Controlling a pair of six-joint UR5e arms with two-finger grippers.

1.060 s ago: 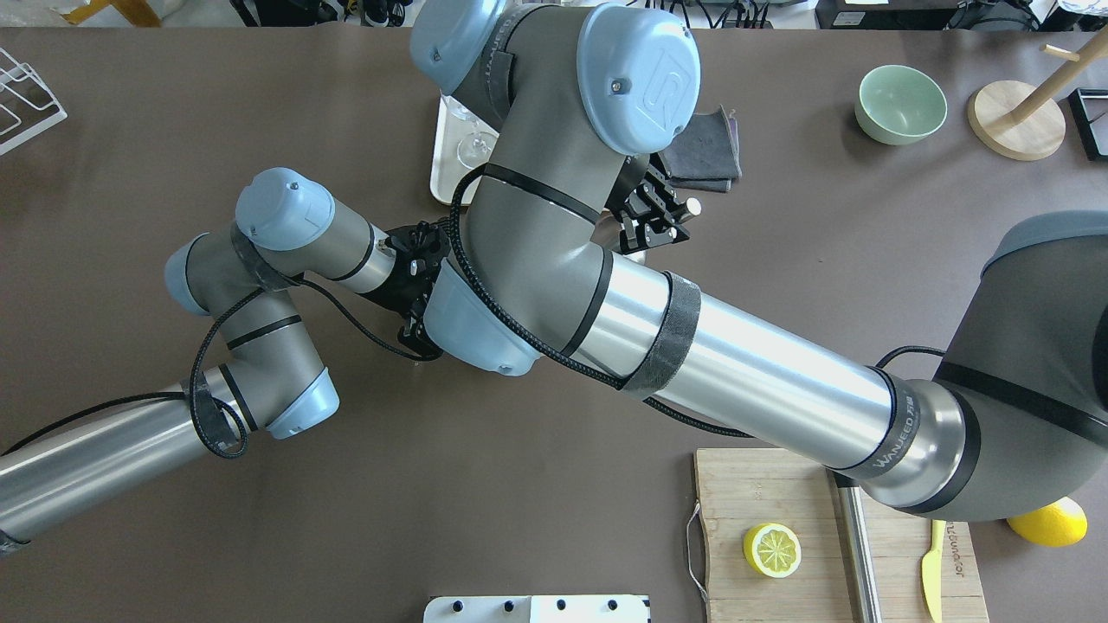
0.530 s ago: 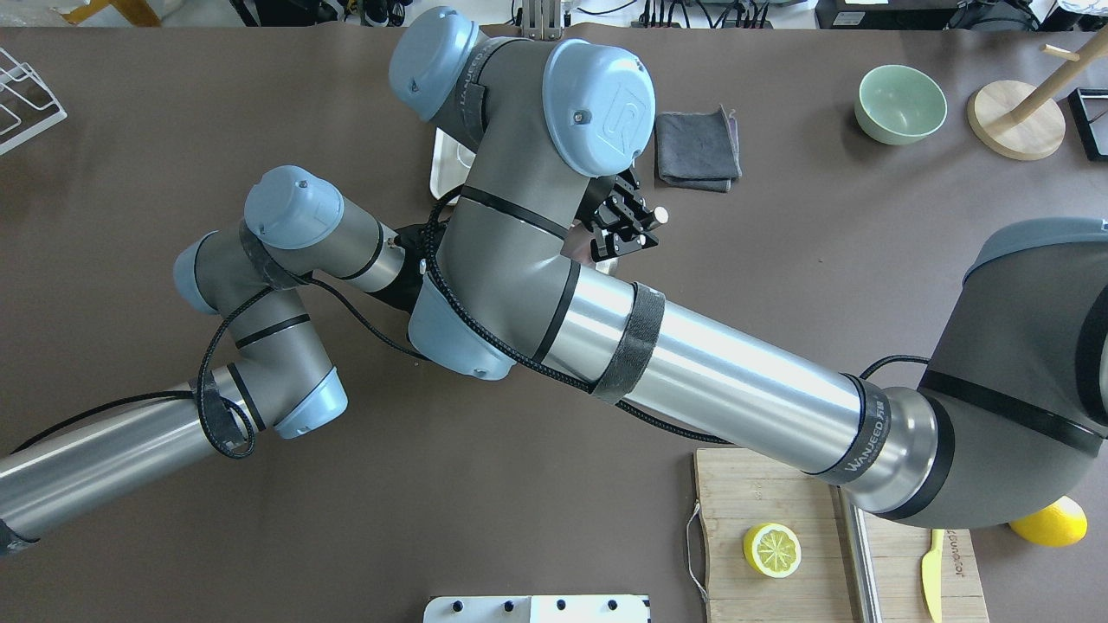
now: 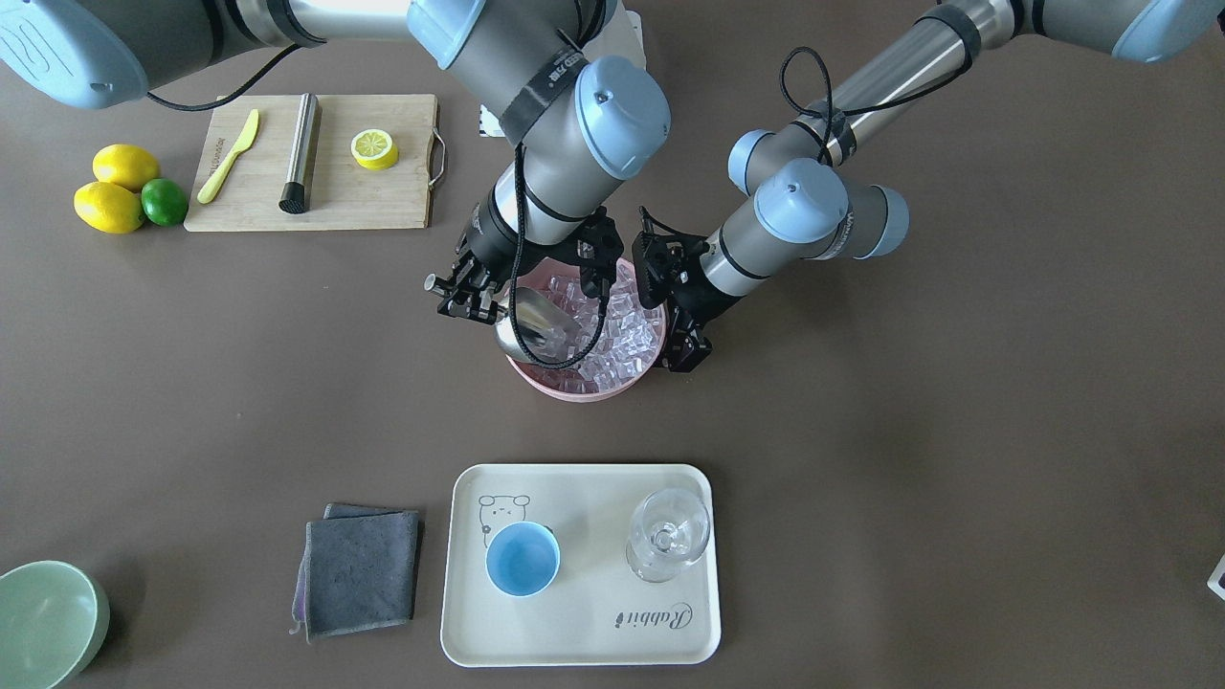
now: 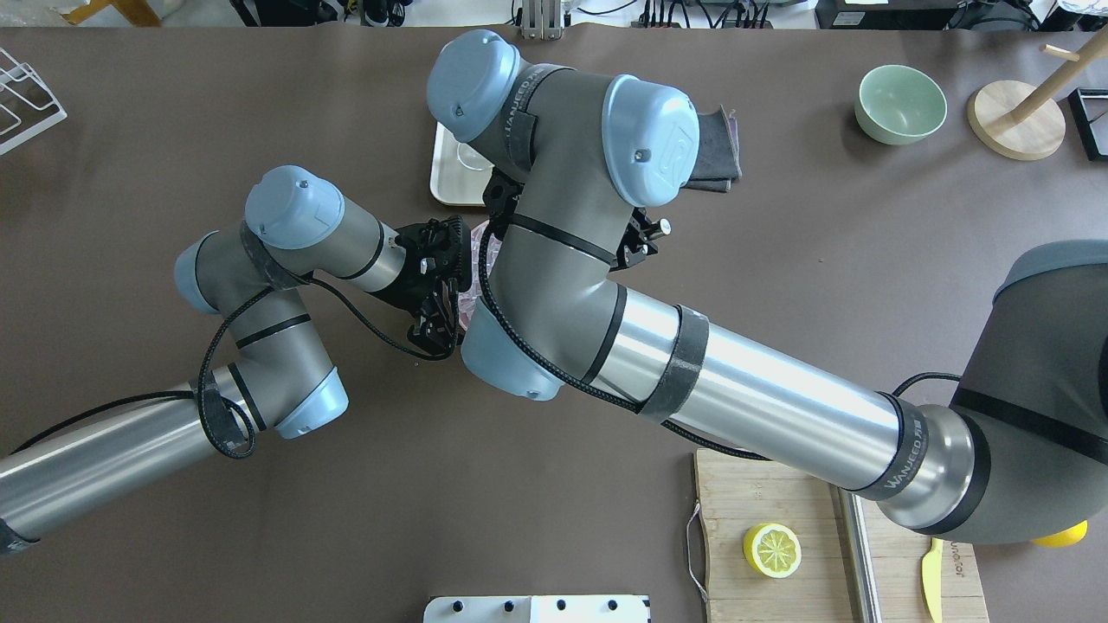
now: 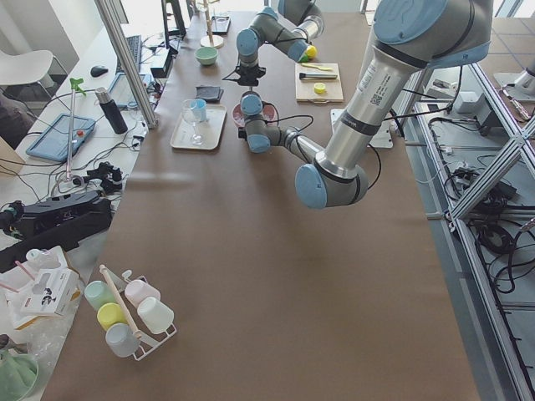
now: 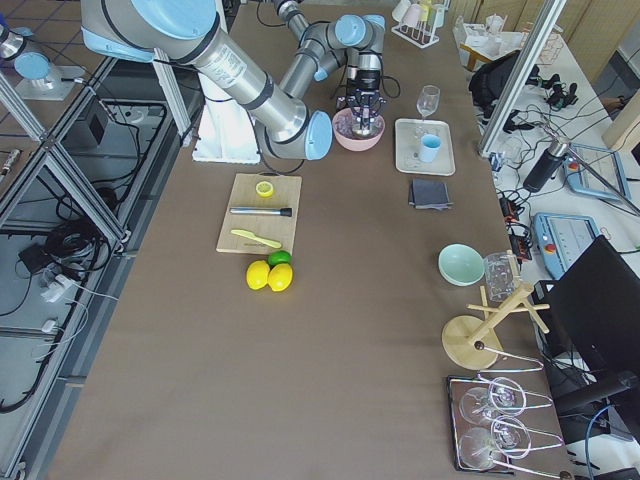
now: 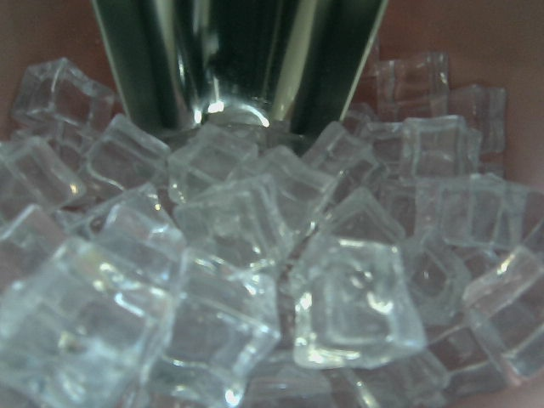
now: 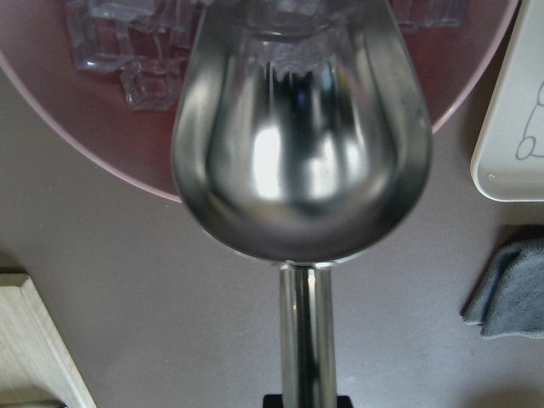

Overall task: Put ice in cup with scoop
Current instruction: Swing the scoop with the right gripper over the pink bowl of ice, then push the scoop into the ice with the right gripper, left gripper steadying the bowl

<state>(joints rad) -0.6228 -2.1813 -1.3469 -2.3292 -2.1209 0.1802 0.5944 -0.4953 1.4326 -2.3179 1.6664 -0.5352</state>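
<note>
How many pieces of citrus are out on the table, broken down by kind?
Whole lemons: 2
Limes: 1
Lemon halves: 1
Total: 4

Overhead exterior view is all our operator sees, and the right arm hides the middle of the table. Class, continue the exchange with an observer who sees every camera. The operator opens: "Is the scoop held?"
Observer: Yes, the right gripper is shut on the handle of the scoop.
Operator: Is it loaded?
Observer: No. The right wrist view shows its trough bare, with its lip at the ice in the pink bowl.
Operator: And the cup?
Observer: The cup stands empty on the tray, beside the stemmed glass.
</note>
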